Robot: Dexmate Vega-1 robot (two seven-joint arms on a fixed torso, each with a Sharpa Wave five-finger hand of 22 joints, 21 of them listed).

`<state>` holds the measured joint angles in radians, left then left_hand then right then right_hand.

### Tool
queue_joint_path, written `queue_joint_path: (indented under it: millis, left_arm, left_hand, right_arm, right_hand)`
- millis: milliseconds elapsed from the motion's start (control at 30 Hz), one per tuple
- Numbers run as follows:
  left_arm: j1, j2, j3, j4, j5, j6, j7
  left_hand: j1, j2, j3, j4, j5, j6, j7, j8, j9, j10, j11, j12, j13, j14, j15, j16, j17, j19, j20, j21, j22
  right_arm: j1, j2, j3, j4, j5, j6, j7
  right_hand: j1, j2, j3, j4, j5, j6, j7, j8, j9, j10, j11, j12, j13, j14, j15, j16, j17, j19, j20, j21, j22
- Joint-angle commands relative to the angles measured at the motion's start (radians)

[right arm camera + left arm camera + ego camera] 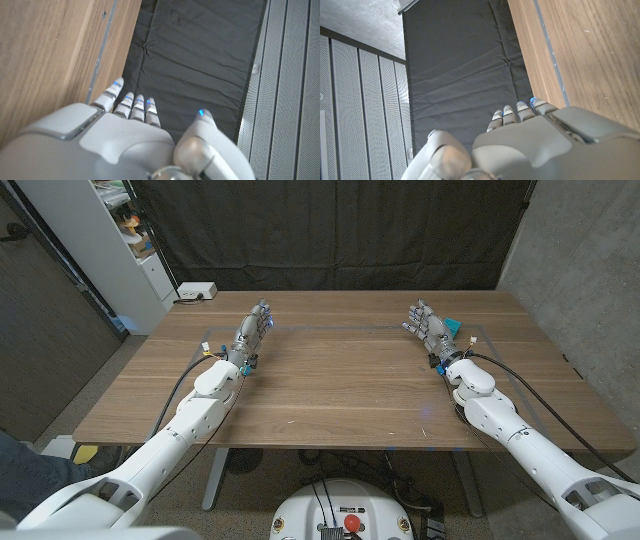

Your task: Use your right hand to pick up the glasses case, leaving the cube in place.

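Observation:
My right hand hovers over the wooden table at the far right, fingers stretched out and holding nothing. A small teal object shows just beyond it on its outer side, mostly hidden by the hand; I cannot tell whether it is the cube or the glasses case. My left hand hovers over the far left of the table, fingers straight and empty. In the right wrist view the right hand reaches past the table edge toward the black curtain. The left hand does the same in the left wrist view.
A white box sits at the table's back left corner. A white shelf unit stands left of the table, and a black curtain hangs behind it. Thin blue tape lines mark the tabletop. Denim cloth shows at the bottom left.

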<state>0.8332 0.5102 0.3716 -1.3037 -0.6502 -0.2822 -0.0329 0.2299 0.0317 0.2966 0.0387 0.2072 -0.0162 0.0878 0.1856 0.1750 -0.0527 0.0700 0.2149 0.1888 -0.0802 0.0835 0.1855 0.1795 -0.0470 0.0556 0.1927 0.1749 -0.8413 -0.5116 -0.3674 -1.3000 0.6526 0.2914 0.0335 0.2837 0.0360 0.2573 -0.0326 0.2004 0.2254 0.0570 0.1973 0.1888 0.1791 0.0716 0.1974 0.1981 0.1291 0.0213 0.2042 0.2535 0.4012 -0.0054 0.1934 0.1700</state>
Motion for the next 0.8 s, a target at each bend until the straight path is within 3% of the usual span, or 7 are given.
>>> queue_joint_path:
  millis: [33,367,800]
  left_arm:
    - [-0.004,0.000,0.003,-0.010,-0.004,0.009,-0.005]
    - [-0.012,-0.005,0.008,-0.004,-0.002,0.010,-0.008]
    - [-0.019,-0.005,0.012,-0.005,-0.001,0.019,-0.010]
  left_hand:
    - [0.010,0.002,0.006,-0.001,0.004,0.002,0.010,0.006,0.003,-0.002,0.008,0.005,0.005,-0.003,0.004,0.007,0.003,-0.006,0.002,0.006,0.004]
    - [0.011,0.003,0.006,-0.003,0.004,0.003,0.010,0.005,0.003,-0.002,0.007,0.005,0.005,-0.002,0.004,0.007,0.003,-0.006,0.002,0.006,0.004]
    - [0.011,0.004,0.006,-0.005,0.003,0.004,0.010,0.005,0.003,-0.001,0.008,0.004,0.005,-0.001,0.003,0.006,0.003,-0.006,0.002,0.006,0.004]
  right_arm:
    - [-0.005,-0.003,0.007,0.005,0.007,0.011,0.008]
    - [-0.011,-0.010,0.010,-0.002,0.012,0.008,0.013]
    - [-0.031,-0.052,0.024,-0.044,0.014,0.012,0.037]
  right_hand:
    - [0.007,0.001,0.006,0.000,0.005,0.008,0.000,0.004,0.003,0.011,0.000,0.005,0.002,0.007,-0.001,0.005,0.005,0.007,0.002,0.003,0.001]
    - [0.007,0.002,0.005,-0.001,0.005,0.008,-0.002,0.004,0.003,0.011,0.000,0.004,0.002,0.007,-0.002,0.006,0.004,0.006,0.002,0.003,0.001]
    - [0.008,0.003,0.004,-0.003,0.004,0.009,-0.003,0.004,0.003,0.012,-0.008,0.005,0.002,0.007,-0.003,0.006,0.001,0.003,0.004,0.001,0.001]
